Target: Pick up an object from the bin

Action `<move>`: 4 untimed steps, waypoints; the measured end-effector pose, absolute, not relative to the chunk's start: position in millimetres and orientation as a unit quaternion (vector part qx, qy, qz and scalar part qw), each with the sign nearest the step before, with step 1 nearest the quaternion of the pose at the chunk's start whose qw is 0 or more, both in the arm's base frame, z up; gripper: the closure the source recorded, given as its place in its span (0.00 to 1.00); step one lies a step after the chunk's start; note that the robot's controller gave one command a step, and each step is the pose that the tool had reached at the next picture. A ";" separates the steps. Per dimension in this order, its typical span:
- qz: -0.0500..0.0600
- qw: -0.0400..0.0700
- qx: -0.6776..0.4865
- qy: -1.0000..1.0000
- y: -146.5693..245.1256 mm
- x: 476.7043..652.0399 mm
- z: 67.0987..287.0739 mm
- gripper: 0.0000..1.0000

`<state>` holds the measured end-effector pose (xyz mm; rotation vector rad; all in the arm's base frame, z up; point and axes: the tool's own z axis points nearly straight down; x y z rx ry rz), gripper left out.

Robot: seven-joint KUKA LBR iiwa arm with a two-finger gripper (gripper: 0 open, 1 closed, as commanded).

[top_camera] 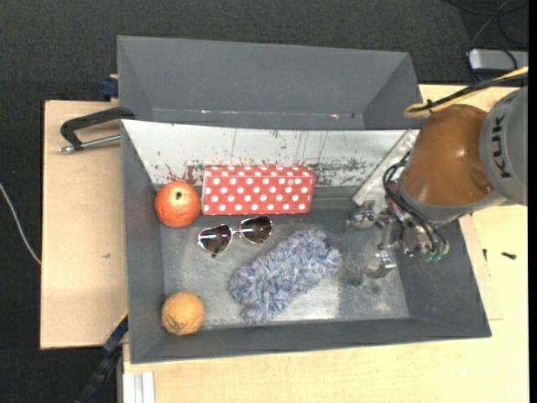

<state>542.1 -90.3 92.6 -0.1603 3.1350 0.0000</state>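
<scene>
Gripper (379, 263) hangs over bare floor of the bin (252, 82); whether it is spread or closed cannot be told. Nearest, just to its left, lies a fluffy blue duster (284, 275), sunglasses (235, 235) beyond it.

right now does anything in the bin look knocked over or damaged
Nothing stands out. The red polka-dot box sits along the back wall; the apple, sunglasses, blue fuzzy mitt and orange lie loose and look intact. The end effector hangs over bare floor at the right.
</scene>
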 end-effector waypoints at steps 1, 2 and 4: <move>-0.001 0.005 -0.191 0.982 -44.5 549.1 123.6 0.00; 0.002 0.000 -0.150 0.989 -7.9 541.1 110.2 0.00; 0.002 0.001 -0.076 0.997 -8.3 559.8 75.0 1.00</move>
